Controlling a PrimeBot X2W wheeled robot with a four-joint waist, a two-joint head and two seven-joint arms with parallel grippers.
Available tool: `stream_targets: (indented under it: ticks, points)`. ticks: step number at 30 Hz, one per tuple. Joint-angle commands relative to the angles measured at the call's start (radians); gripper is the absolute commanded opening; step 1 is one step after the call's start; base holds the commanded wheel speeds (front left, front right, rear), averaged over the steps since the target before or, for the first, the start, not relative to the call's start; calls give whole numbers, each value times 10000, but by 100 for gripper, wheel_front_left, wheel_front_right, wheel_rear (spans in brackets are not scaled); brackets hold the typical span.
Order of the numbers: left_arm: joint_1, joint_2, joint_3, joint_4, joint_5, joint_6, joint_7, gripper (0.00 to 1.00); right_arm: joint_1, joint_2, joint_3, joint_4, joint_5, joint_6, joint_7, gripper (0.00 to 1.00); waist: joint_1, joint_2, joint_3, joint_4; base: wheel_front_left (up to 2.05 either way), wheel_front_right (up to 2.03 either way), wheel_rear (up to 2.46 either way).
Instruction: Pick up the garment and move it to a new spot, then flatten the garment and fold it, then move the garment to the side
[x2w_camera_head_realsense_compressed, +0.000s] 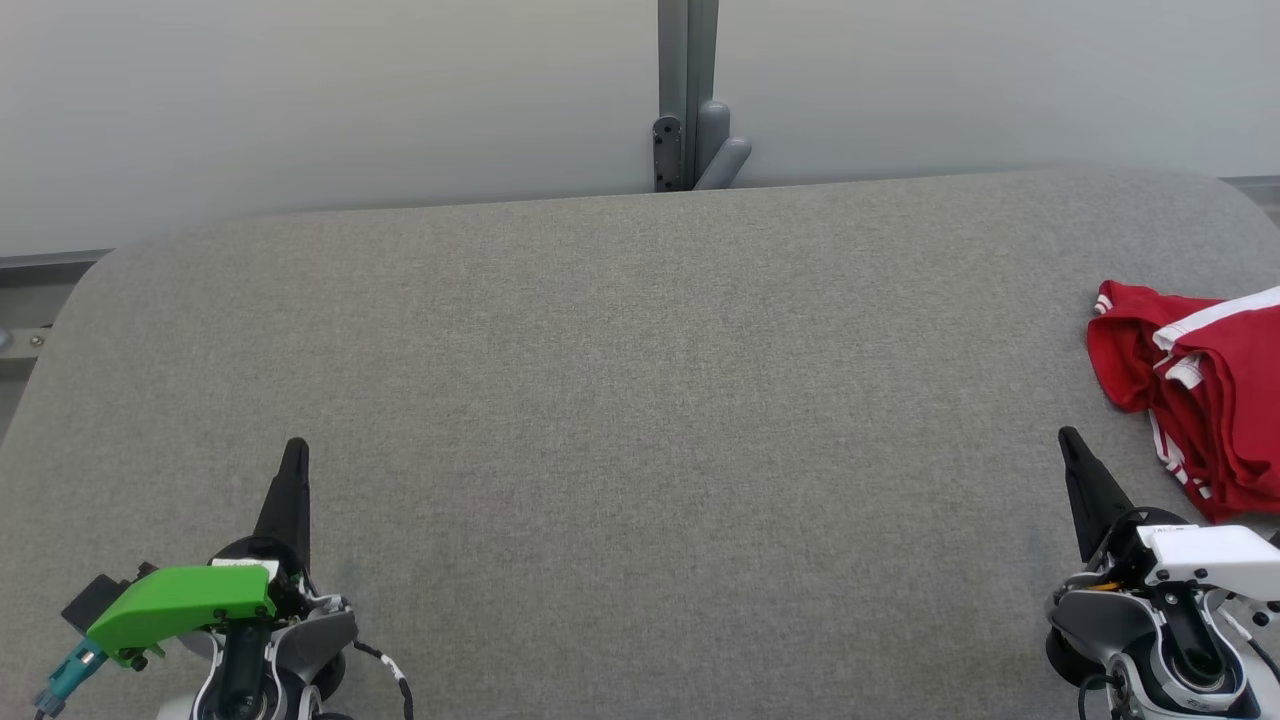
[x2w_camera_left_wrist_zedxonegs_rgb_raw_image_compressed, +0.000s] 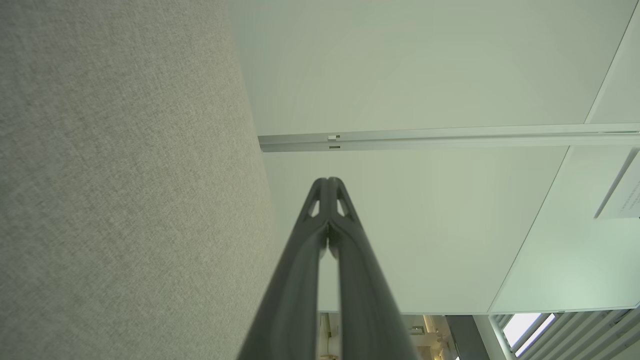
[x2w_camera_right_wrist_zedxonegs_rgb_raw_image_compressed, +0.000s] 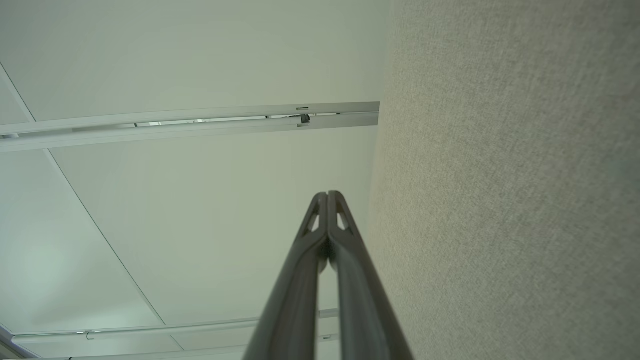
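Observation:
A folded red garment (x2w_camera_head_realsense_compressed: 1200, 400) with white stripes lies at the right edge of the grey felt table (x2w_camera_head_realsense_compressed: 640, 420), partly cut off by the head view's border. My right gripper (x2w_camera_head_realsense_compressed: 1068, 440) sits at the lower right, just left of and nearer than the garment, not touching it; its fingertips (x2w_camera_right_wrist_zedxonegs_rgb_raw_image_compressed: 328, 196) are pressed together, shut on nothing. Far from the garment, at the lower left, my left gripper (x2w_camera_head_realsense_compressed: 295, 450) rests with a green part behind it. In its wrist view the left gripper (x2w_camera_left_wrist_zedxonegs_rgb_raw_image_compressed: 328, 181) is shut and empty too.
Behind the table stands a pale wall with a grey post and bracket (x2w_camera_head_realsense_compressed: 690, 130) at the middle. The table's far corners are rounded. Both wrist views look past the table surface (x2w_camera_left_wrist_zedxonegs_rgb_raw_image_compressed: 125, 180) toward pale panels (x2w_camera_right_wrist_zedxonegs_rgb_raw_image_compressed: 190, 200).

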Motion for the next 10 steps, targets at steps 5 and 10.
stream_targets:
  ticks: [5,10]
  points:
    - [-132,-3,30,13,26,-55,41,0,-97,-3,-35,16,-31,4,47,0,0,0,0,0,0,0,0]
    - [-132,-3,32,12,27,-55,42,0,-97,0,-38,16,-33,4,51,0,0,0,0,0,0,0,0]
